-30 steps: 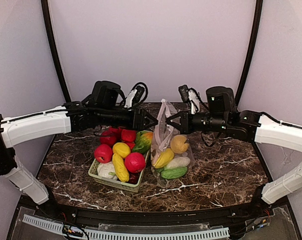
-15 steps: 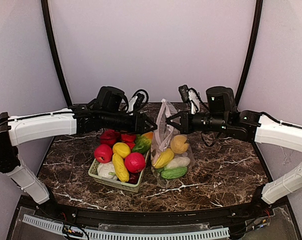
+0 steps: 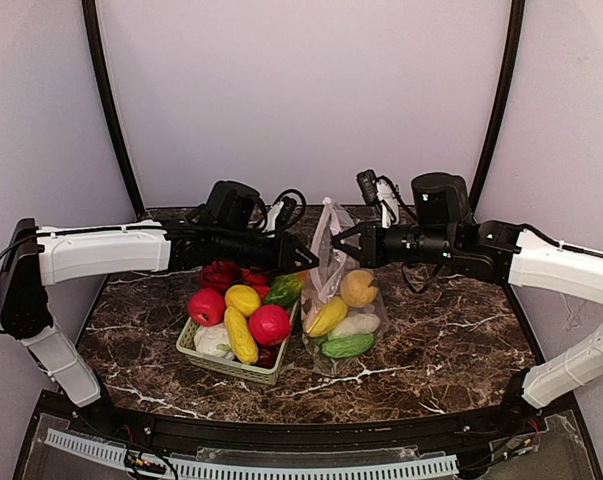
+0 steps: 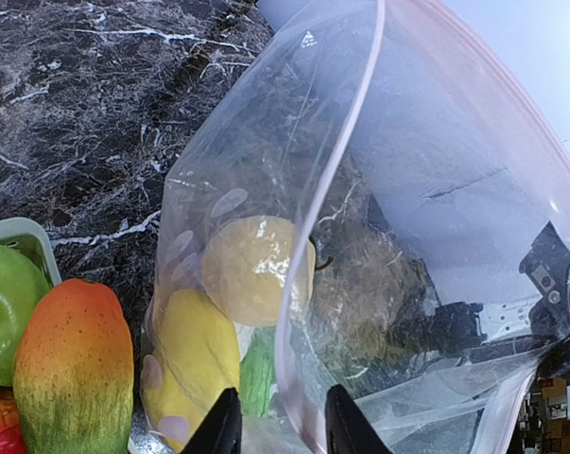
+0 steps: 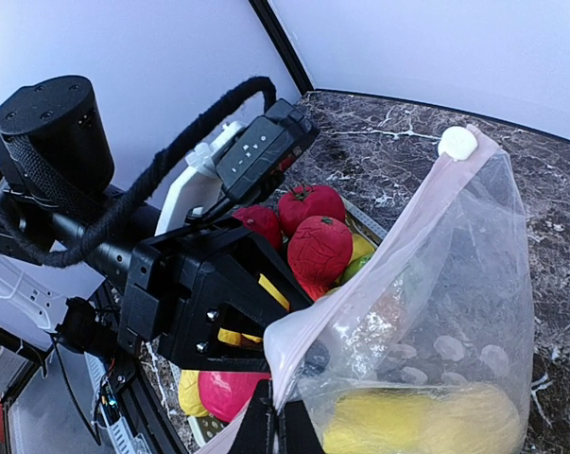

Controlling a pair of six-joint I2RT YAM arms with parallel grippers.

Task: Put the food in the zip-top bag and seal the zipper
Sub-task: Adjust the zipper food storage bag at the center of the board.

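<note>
Dark marble counter [image 3: 451, 340]; zip-top bag [image 3: 326, 250] looks thin, floppy, slippery, so grab the stiffer zipper [image 5: 370, 241] rim. My right jaws are pinched shut on it; my left jaws sit part-open astride the rim.

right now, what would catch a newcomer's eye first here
The clear zip-top bag in the middle of the table, its rim pinched by the right gripper while the open left gripper straddles it. Just left of it, a pale green basket heaped with glossy toy food.

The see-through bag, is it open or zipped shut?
Open. In the left wrist view the bag has its pink zipper spread into a wide mouth, not pressed together; in the right wrist view the white slider sits at one end.
</note>
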